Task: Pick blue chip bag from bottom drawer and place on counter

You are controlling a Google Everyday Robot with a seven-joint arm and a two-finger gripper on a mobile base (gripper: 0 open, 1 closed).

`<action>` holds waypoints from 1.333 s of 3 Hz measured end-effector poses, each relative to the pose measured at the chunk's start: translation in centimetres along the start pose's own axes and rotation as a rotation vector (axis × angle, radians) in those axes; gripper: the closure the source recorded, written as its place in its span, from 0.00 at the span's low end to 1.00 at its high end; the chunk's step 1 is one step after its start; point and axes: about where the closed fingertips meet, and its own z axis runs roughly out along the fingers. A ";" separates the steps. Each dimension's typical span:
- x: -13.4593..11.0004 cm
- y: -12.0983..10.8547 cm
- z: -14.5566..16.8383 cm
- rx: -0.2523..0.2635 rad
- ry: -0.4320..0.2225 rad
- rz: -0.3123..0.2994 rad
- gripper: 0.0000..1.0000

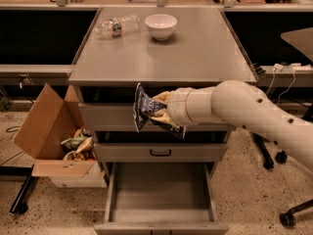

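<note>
My gripper [157, 109] is shut on the blue chip bag [144, 108], a crinkled dark navy foil bag with white lettering. I hold it in the air in front of the upper drawer front, just below the front rim of the counter [195, 58]. The white arm reaches in from the right. The bottom drawer [161, 192] is pulled open below, its grey floor bare. Part of the bag is hidden behind my fingers.
On the counter's far side lie a clear plastic bottle [115, 25] and a white bowl [161, 25]. A cardboard box [54, 141] with green and yellow wrappers stands left of the cabinet. A closed drawer front with a black handle [160, 152] sits between bag and open drawer.
</note>
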 end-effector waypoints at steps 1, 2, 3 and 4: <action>-1.5 -1.8 -1.6 0.049 -0.014 -0.027 1.00; -5.2 -5.5 -4.6 0.121 -0.019 -0.102 1.00; -9.3 -10.0 -6.9 0.179 -0.013 -0.181 1.00; -11.9 -14.8 -7.3 0.225 -0.025 -0.225 1.00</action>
